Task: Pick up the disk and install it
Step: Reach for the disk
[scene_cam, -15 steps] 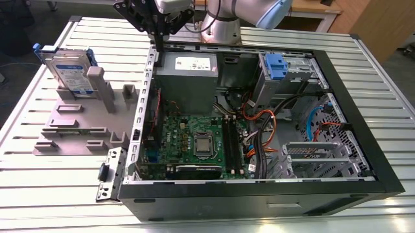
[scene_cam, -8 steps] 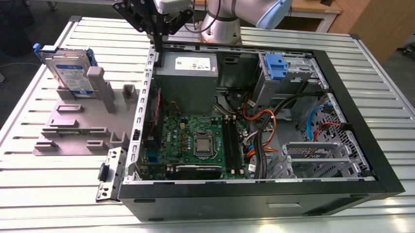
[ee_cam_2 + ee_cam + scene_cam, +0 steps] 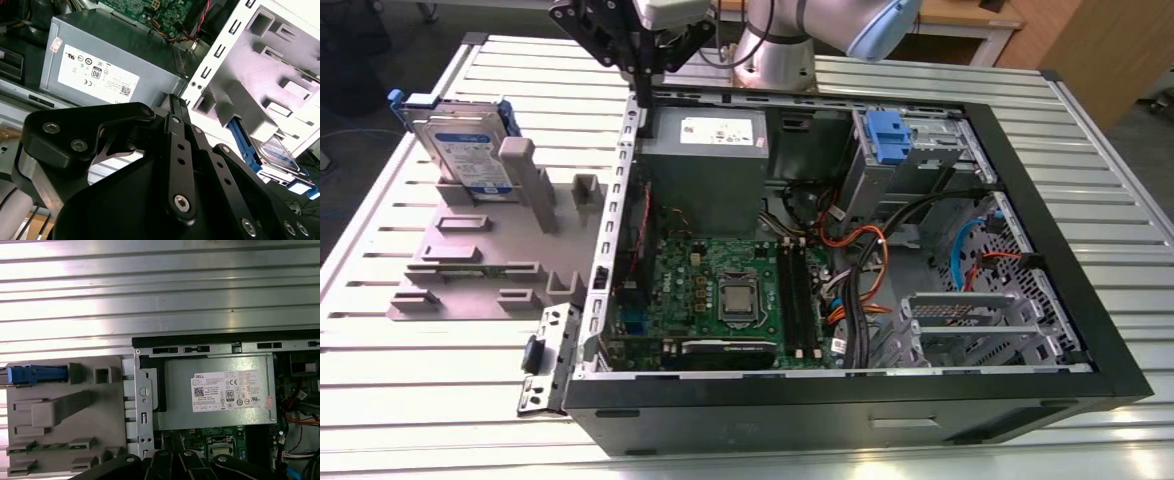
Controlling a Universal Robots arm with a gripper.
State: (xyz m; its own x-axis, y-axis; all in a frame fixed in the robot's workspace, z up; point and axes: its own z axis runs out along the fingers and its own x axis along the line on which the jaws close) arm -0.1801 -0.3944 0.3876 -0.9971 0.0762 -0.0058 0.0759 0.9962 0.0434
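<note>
The pincer, closed and empty, hangs well apart from the upright disk.

Bench: ribbed aluminium table, slats pale and throwing bright glare in the first wrist view. Beyond its far corner, at the exterior view's right, a light wooden panel. Dark floor along the exterior view's left.

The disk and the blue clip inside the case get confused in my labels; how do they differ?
The disk has a silver labelled body in a blue frame; the blue clip is bare plastic. The disk stands on edge in the grey holder outside the case; the blue clip sits in a drive bay inside it. Both show blue plastic.
</note>
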